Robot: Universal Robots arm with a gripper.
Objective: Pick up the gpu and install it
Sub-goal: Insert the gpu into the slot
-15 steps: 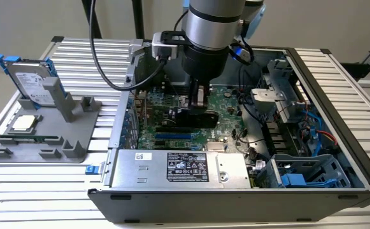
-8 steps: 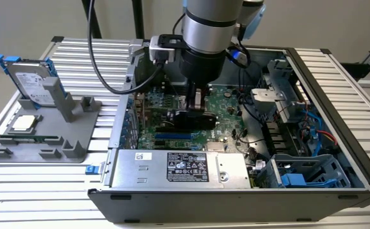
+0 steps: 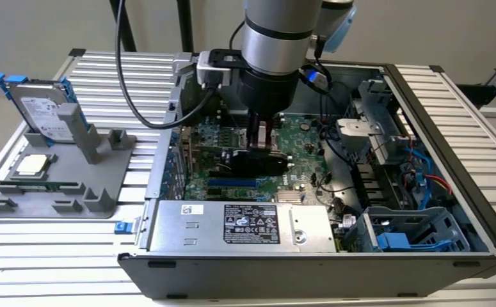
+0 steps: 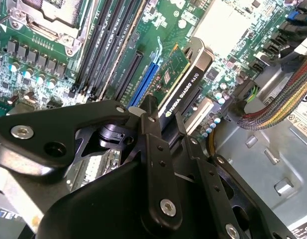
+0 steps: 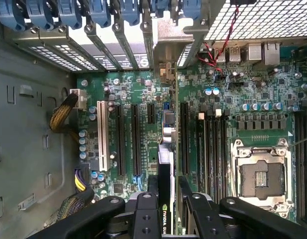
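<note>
My gripper (image 3: 262, 142) reaches down into the open computer case (image 3: 316, 265) and is shut on the gpu (image 3: 260, 163), held upright on its edge low over the green motherboard (image 3: 303, 137). In both wrist views the black fingers (image 4: 152, 144) clamp the card's two faces. The gpu (image 4: 185, 82) shows its green board side and black cooler edge above a blue expansion slot (image 4: 146, 79). Edge-on, the gpu (image 5: 165, 167) lines up with the long slots, its silver bracket (image 5: 169, 37) at the case's rear wall. Whether it sits fully in the slot I cannot tell.
An empty CPU socket (image 5: 260, 174) and memory slots (image 5: 213, 149) flank the card. Bundled cables (image 4: 272, 107) and the power supply (image 3: 239, 224) lie close. A blue drive cage (image 3: 410, 236) fills a corner. Outside, a grey stand (image 3: 60, 185) carries a hard drive (image 3: 43, 109) and a CPU chip (image 3: 30, 165).
</note>
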